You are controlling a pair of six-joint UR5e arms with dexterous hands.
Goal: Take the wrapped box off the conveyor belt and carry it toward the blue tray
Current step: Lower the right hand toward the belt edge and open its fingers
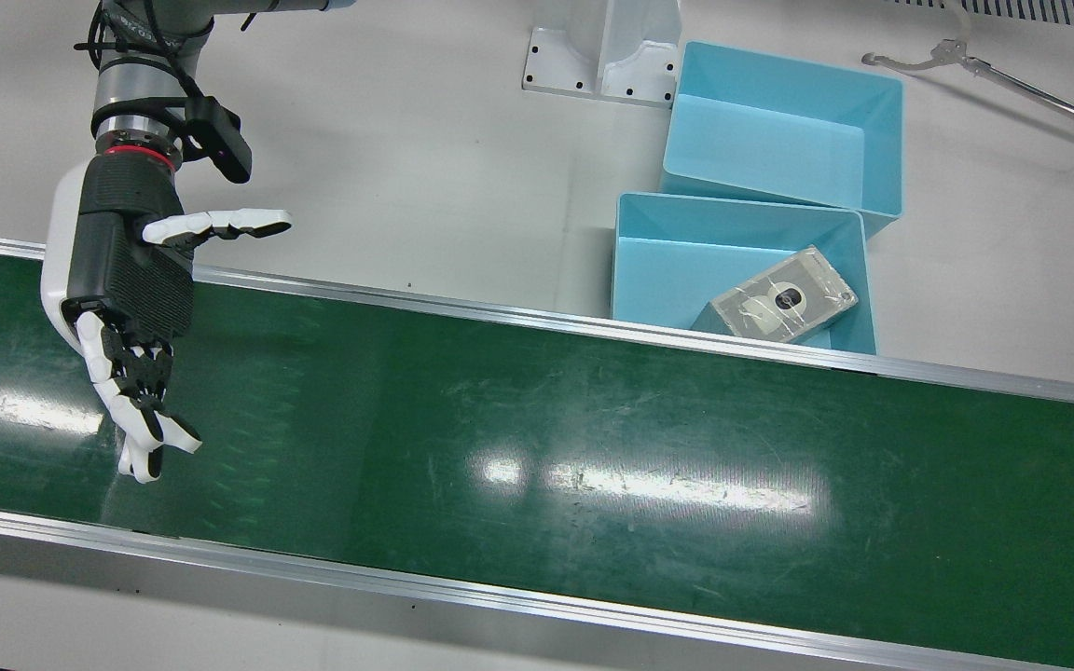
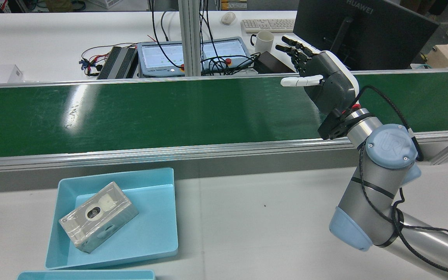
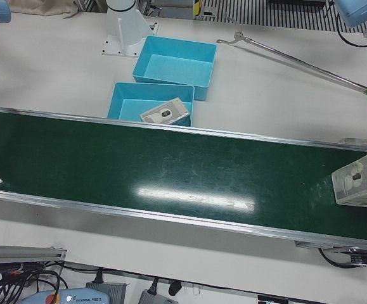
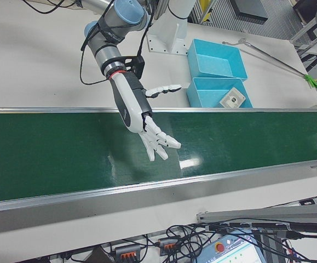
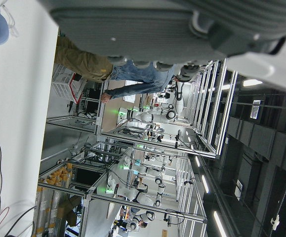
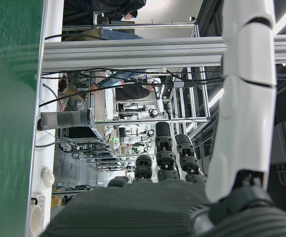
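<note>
Right robot hand (image 1: 127,308) spread apart and empty at frame left over the conveyor belt (image 1: 593,438); wrapped box (image 3: 360,179) at far right; left robot hand's state impossible to tell.

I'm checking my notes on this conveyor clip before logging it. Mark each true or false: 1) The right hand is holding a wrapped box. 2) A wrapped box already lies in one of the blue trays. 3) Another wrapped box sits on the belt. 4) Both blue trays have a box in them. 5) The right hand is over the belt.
1) False. The right hand is open and holds nothing.
2) True. A wrapped box lies in the blue tray nearest the belt.
3) True. A second wrapped box sits on the conveyor belt, at its far end in the left-front view.
4) False. The farther blue tray holds no box.
5) True. It hangs above the green belt.
</note>
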